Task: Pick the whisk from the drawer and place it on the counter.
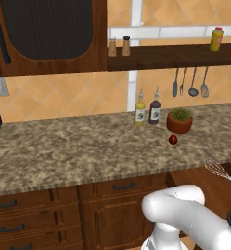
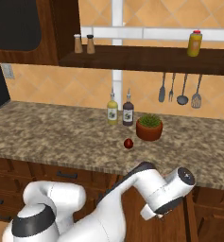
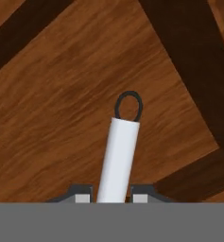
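In the hand view my gripper point(image 3: 112, 197) is shut on the whisk point(image 3: 119, 151). Its slim pale handle runs up between the two fingertips point(image 3: 82, 196) and ends in a dark hanging ring. Behind it lies the drawer point(image 3: 56, 113), a reddish-brown wood floor with dark sides at the upper left and right. In the left base view the whisk's wire loops point(image 1: 215, 169) show at the far right, just below the front edge of the speckled granite counter point(image 1: 63, 151), with the handle slanting down to the right. The counter point(image 2: 47, 132) also spans the right base view, above my arm.
On the counter stand two bottles point(image 1: 147, 112), a potted plant point(image 1: 179, 120) and a small red ball point(image 1: 173, 139). Ladle and spatula utensils point(image 1: 190, 82) hang on the wall under a shelf point(image 1: 175, 56). Closed drawer fronts with black handles point(image 1: 123, 186) sit below the counter.
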Robot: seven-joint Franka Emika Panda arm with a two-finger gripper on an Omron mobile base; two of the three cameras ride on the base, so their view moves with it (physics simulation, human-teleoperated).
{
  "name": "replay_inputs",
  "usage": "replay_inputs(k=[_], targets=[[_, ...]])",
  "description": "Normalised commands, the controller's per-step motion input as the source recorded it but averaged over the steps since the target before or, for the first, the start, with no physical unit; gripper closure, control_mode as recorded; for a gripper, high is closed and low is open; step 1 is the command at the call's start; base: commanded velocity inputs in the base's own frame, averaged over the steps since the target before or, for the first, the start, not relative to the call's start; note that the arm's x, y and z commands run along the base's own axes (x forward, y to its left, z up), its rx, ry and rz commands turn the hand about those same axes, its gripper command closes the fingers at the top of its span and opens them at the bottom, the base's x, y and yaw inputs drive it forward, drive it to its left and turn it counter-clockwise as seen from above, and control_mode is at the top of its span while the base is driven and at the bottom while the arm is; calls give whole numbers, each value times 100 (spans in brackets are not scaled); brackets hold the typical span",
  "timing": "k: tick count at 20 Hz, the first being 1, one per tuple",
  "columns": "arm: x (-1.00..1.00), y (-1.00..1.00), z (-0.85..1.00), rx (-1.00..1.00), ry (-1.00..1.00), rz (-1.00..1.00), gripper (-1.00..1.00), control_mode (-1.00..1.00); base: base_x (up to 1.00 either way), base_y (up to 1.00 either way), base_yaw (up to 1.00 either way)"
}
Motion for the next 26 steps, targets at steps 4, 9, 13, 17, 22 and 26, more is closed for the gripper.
replay_inputs(k=[4,9,13,17,22,26], targets=[[-35,39,100,0,-11,3,100,-100,0,0,0],[19,98,100,0,-19,2,100,-100,0,0,0],[74,100,62,-3,-9,1,100,-100,0,0,0],[96,100,21,0,-1,2,100,-100,0,0,0],[100,100,14,0,7,0,100,-100,0,0,0],[100,100,4,-4,33,0,100,-100,0,0,0]])
